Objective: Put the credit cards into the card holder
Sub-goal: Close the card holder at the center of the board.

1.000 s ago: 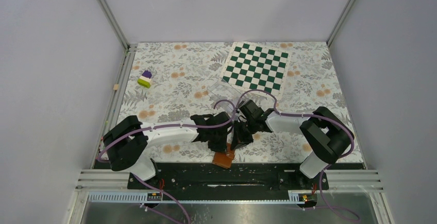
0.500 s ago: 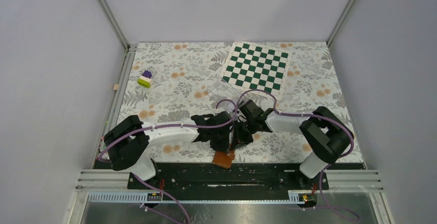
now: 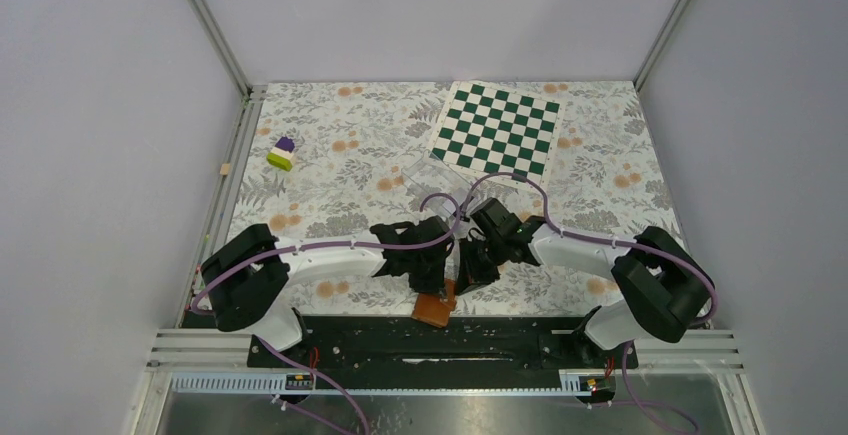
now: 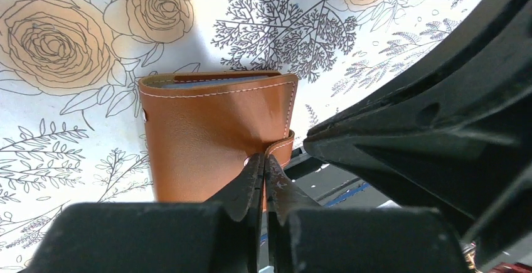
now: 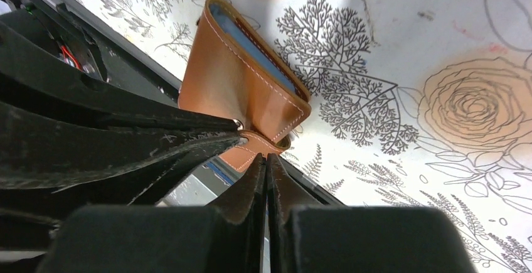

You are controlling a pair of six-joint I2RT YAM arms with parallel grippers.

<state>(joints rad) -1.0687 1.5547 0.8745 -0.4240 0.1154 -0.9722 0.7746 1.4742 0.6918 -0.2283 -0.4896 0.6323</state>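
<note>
The card holder (image 3: 434, 308) is a brown leather wallet, folded shut, lying at the table's near edge and partly over the black rail. Its blue-grey inner edge shows in the right wrist view (image 5: 251, 85). The snap tab (image 4: 283, 149) loops off one corner. My left gripper (image 4: 264, 159) is shut, its tips right at the tab's snap; whether the tab is pinched is unclear. From the other side, my right gripper (image 5: 266, 160) is shut with its tips against the tab's loop (image 5: 266, 144). Both grippers (image 3: 441, 277) (image 3: 472, 273) meet above the wallet. The credit cards are out of view.
A clear plastic case (image 3: 438, 177) lies behind the grippers. A green-and-white chessboard (image 3: 497, 130) is at the back right. A purple-and-green block (image 3: 282, 153) and a small wooden cube (image 3: 226, 168) sit at the left. The black rail (image 3: 520, 330) borders the near edge.
The left gripper's fingers have closed fully at the tab. The right arm's elbow has swung right and toward the near edge. The wallet has stayed in place.
</note>
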